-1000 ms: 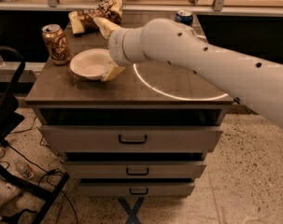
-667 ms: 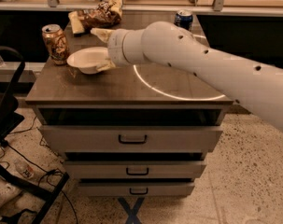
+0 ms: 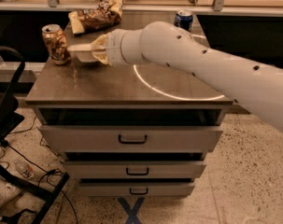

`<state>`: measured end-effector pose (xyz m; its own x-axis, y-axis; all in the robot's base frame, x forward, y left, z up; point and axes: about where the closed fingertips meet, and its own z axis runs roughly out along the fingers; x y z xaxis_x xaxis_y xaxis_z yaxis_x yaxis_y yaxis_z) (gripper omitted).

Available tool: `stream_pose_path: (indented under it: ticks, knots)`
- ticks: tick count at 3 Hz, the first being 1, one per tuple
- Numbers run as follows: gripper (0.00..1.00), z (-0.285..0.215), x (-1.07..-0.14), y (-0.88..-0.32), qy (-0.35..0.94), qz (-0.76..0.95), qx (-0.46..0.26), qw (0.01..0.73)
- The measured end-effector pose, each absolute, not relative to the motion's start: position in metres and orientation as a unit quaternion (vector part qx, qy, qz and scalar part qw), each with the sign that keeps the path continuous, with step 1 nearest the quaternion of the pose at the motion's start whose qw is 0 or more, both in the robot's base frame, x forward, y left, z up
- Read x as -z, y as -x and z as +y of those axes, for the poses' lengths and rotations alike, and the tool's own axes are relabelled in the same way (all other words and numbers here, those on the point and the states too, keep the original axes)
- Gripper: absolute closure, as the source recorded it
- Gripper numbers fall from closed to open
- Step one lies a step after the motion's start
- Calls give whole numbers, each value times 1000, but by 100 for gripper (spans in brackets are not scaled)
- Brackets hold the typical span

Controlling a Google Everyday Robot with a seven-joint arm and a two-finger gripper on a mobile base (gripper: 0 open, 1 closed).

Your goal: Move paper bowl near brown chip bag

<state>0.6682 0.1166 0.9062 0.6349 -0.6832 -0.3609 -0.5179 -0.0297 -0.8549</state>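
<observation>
At the front, below you, three flat grey drawers [image 3: 131,139] with slim dark handles stack under a brown, smooth counter [image 3: 108,85]. A thin bright ring of light [image 3: 178,94] curves across the right half of the counter top.

Your white, rounded arm [image 3: 187,55], dotted with small dark holes, reaches in from the right and crosses over the ring. At its tip the end effector [image 3: 98,50], tan in colour, is closed on the right-hand rim of the paper bowl [image 3: 81,50]. The bowl is plain off-white, shallow and round, seen almost edge-on over the left part of the counter; you cannot tell whether it touches the surface.

Just beside the bowl on the left stands an upright tan-and-brown soda can [image 3: 56,44]. Farther back, near the rear edge and apart from the bowl, lies the brown chip bag [image 3: 96,15], crinkled, with yellow ends. A blue can [image 3: 183,19] stands at the far right.
</observation>
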Motion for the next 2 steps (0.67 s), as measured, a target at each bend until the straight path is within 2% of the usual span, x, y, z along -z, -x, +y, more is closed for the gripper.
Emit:
stream_pose_path:
  ticks: [1,2]
  knots:
    - [100,119,-906,-667,714,420,73,555]
    - [100,119,-906,-667,714,419,73,555]
